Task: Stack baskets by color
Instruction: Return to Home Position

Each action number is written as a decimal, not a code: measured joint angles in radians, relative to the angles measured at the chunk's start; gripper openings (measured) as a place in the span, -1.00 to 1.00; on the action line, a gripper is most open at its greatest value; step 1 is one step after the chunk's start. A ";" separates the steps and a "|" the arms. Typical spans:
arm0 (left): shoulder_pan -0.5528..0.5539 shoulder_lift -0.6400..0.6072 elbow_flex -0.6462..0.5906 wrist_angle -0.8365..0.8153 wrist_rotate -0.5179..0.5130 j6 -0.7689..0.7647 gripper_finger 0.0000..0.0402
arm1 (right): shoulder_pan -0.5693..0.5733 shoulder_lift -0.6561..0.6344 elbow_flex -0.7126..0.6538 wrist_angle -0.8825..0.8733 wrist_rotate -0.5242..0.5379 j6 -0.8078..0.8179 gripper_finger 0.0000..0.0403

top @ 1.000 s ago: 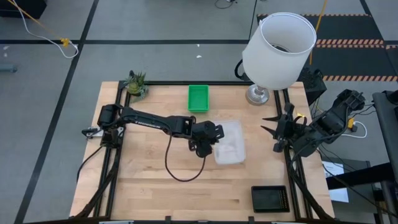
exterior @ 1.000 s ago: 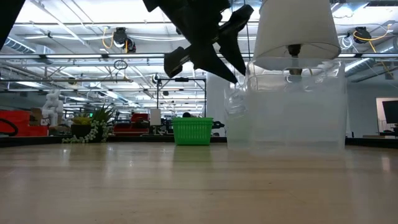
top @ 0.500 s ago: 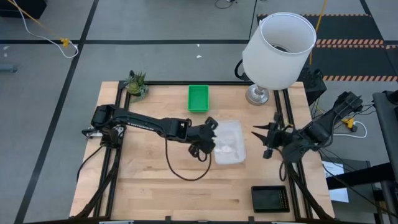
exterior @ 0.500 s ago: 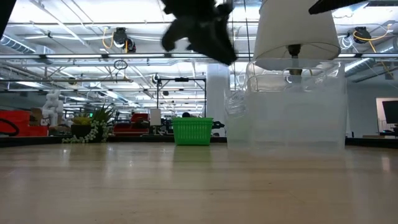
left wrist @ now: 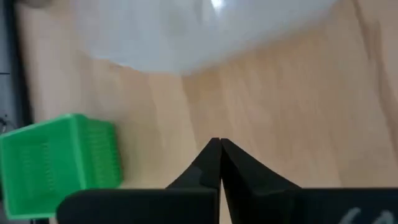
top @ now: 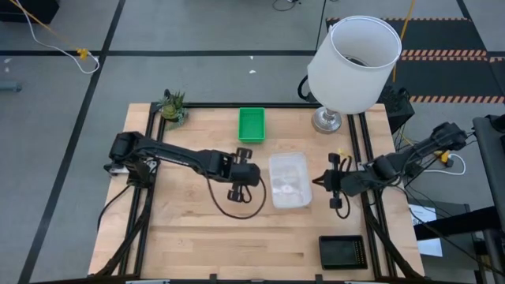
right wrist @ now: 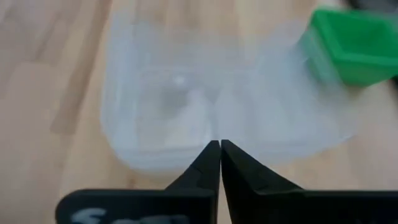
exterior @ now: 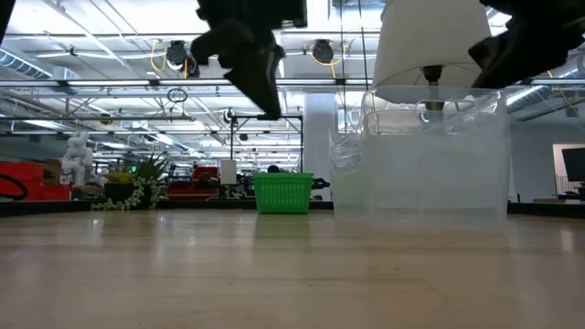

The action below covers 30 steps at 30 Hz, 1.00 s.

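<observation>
Three stacks stand sorted, so both tools hang empty. The left gripper [top: 241, 177], fingers pressed together, hovers near the green baskets [top: 252, 125] and just beside the clear baskets [top: 288, 180]. The right gripper [top: 331, 183], likewise closed, flanks their other side. Only the high view shows the black baskets [top: 342, 251], well apart at right.

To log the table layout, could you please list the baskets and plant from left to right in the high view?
Small green potted plant → bright green plastic basket → clear plastic basket → black slotted-rim plastic basket.
</observation>
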 joint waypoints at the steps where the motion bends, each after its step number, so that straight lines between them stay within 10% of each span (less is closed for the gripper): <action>1: 0.000 -0.019 -0.012 0.013 -0.002 -0.024 -0.98 | -0.012 0.000 -0.003 -0.005 -0.038 0.011 -0.95; 19: 0.005 -0.493 -0.675 0.712 -0.031 -0.159 -0.94 | -0.173 0.070 -0.162 0.233 -0.412 -0.044 -1.00; 30: -0.008 -0.555 -0.784 0.912 -0.028 -0.154 -0.98 | -0.190 0.019 -0.155 0.240 -0.514 -0.092 -1.00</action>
